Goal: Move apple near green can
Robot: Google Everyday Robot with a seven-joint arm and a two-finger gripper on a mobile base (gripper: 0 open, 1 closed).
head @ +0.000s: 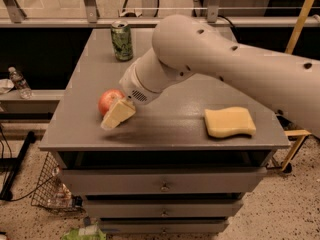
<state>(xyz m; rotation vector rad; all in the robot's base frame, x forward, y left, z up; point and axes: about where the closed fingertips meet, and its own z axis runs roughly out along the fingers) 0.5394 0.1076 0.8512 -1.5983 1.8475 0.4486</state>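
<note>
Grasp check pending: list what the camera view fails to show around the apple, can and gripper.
All in the camera view.
- Pale two-finger gripper: its contact with the round red apple is hidden by its own body.
- Apple's lower right side: covered by the gripper.
- Small green drink can: label print too small to read.
- Grey tabletop: part of the right edge hidden behind the white arm.

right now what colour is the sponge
The sponge is pale yellow, camera view; gripper by the apple.
</note>
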